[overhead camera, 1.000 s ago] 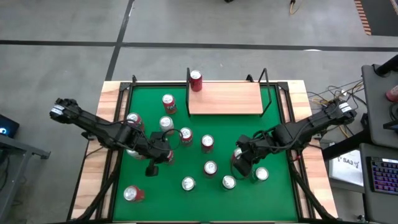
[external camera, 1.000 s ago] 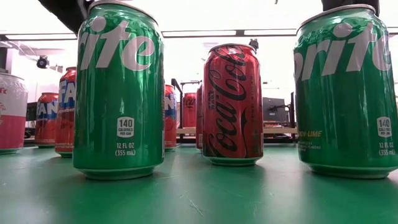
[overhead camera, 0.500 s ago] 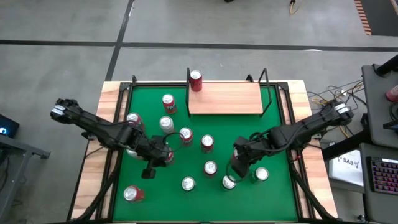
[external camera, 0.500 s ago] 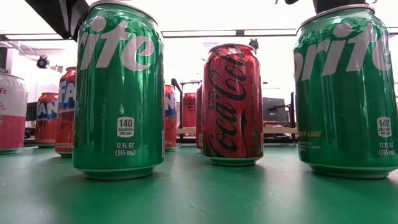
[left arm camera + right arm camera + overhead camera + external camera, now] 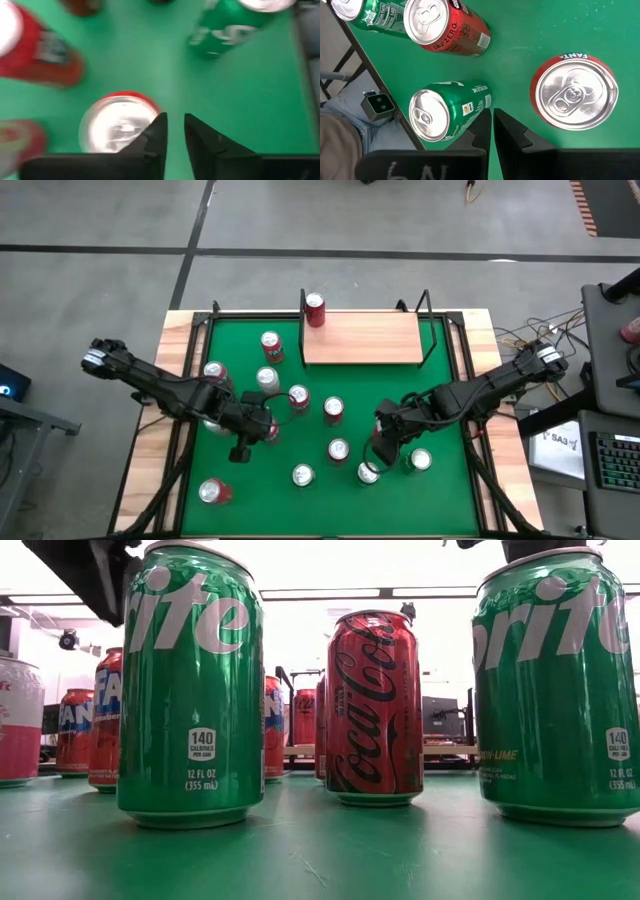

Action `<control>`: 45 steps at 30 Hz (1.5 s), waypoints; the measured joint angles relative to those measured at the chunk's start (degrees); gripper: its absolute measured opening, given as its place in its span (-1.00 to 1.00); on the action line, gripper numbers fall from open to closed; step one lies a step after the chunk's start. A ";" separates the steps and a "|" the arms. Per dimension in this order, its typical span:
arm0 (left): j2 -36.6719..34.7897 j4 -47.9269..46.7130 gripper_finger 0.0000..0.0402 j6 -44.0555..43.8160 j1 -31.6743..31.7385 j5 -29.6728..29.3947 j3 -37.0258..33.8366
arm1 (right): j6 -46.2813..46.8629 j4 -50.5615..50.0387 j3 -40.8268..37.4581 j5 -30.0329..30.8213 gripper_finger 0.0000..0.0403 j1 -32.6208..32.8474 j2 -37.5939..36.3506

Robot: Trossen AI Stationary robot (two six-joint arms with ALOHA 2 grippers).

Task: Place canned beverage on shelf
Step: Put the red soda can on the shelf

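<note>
From high up, the green table [image 5: 442, 432] shows whole, with many cans standing on it. The shelf [image 5: 362, 338] sits at the far edge of the table, and one red can [image 5: 315, 310] stands on its left end. Only this view shows that clearly.

The left gripper [image 5: 243, 448] hangs over the left middle of the table, close to a red can [image 5: 270, 428]. The right gripper [image 5: 379, 450] hangs over the right front part, just beside a green can [image 5: 368, 472] and near another green can [image 5: 419, 461].

The low view looks across the table from the front. Here the cans look very big, and the words on them can be read: two green Sprite cans [image 5: 190, 690] and a Coca-Cola can [image 5: 374, 710] between them (farther back). The shelf shows only as a thin tan strip far behind. A dark arm part [image 5: 85, 575] pokes in at the top left.

The left wrist view shows the left gripper's fingers [image 5: 154, 137] with a small gap between them. Nothing is in the gap. A red can with a silver top [image 5: 120, 122] sits right beside one finger.

The right wrist view shows the right gripper's fingers [image 5: 482, 127] pressed together, holding nothing. A Fanta can [image 5: 574, 92] is on one side and a green can [image 5: 447, 110] on the other. A Coke Zero can [image 5: 447, 27] stands farther off.
</note>
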 joint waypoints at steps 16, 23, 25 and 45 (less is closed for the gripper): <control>0.00 -2.94 0.65 0.28 0.22 -8.89 -0.02 | 0.82 0.03 0.00 1.01 -0.94 -0.02 -0.04; 0.18 -2.60 0.84 -1.18 0.22 -8.85 -0.77 | 0.78 0.05 0.00 1.03 -0.94 -0.02 -0.04; 0.24 -1.98 0.84 -1.23 0.22 -8.86 -1.18 | 0.76 0.05 0.00 1.05 -0.94 -0.02 -0.04; 5.04 4.26 0.45 -2.69 0.22 -6.43 -5.25 | -0.16 0.06 0.00 2.45 -0.94 -0.02 -0.04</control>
